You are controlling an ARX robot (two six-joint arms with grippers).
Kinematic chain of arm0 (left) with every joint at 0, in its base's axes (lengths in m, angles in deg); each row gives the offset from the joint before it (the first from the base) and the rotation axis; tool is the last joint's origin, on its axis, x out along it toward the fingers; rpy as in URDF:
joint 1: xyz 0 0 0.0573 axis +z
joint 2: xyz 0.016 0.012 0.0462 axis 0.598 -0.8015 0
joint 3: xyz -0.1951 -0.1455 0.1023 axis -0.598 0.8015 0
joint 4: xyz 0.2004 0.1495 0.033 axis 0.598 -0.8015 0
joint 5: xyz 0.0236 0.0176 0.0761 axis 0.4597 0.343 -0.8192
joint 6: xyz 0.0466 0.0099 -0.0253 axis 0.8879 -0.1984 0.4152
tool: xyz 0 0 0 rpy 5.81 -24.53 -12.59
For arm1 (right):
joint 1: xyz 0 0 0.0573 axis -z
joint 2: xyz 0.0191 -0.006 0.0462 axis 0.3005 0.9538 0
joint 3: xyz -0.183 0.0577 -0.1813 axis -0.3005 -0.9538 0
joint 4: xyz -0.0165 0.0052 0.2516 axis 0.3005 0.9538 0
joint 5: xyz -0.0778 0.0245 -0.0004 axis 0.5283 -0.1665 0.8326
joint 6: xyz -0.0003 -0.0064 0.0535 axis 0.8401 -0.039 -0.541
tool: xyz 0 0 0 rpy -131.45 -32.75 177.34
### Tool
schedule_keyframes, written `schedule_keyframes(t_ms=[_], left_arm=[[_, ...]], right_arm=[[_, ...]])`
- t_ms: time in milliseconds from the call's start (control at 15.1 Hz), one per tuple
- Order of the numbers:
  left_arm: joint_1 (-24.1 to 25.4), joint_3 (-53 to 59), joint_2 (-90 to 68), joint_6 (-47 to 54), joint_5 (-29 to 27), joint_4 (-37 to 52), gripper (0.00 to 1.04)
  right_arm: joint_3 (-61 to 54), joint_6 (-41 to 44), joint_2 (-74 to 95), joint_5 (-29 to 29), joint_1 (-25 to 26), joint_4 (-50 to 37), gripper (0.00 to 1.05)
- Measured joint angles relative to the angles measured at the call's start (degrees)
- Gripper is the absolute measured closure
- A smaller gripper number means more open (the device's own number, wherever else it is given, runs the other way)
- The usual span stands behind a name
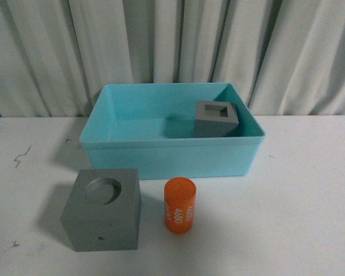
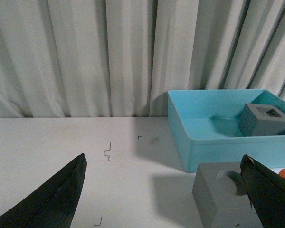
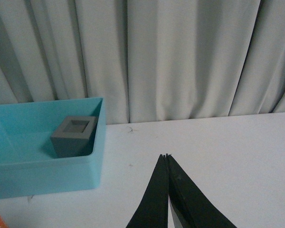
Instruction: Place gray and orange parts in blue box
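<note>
- One of three parts is in: the square-recess gray cube point(image 1: 217, 119) sits inside the blue box point(image 1: 167, 160), at its far right corner. I cannot tell whether it touches the walls.
- Still out: the round-recess gray cube point(image 1: 103, 210) and the orange cylinder point(image 1: 179, 205). Both stand upright on the white table point(image 1: 310, 201) just in front of the box's near wall, near each other but apart.
- Left gripper point(image 2: 162, 159): jaws spread wide, empty, with the round-recess cube near one finger.
- Right gripper point(image 3: 166, 159): fingers pressed together with nothing between them, over the table to the right of the box.
- Room: the left and front of the box floor are free, likely enough for both parts. Each must be lifted over the near wall. The table is open on both sides, and the curtain point(image 1: 218, 46) hangs close behind the box.
</note>
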Motion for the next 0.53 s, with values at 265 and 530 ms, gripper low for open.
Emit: schedule_keyframes(t_ms=[265,530], left_arm=[[0.0,0.0,0.0,0.0,0.0,0.0,0.07],[0.0,0.0,0.0,0.0,0.0,0.0,0.07]], right_arm=[[-4.0,0.0,-10.1,0.0,0.0,5.9,1.03],[-7.3,0.0,-17.3,0.0,0.0,9.7,1.03]])
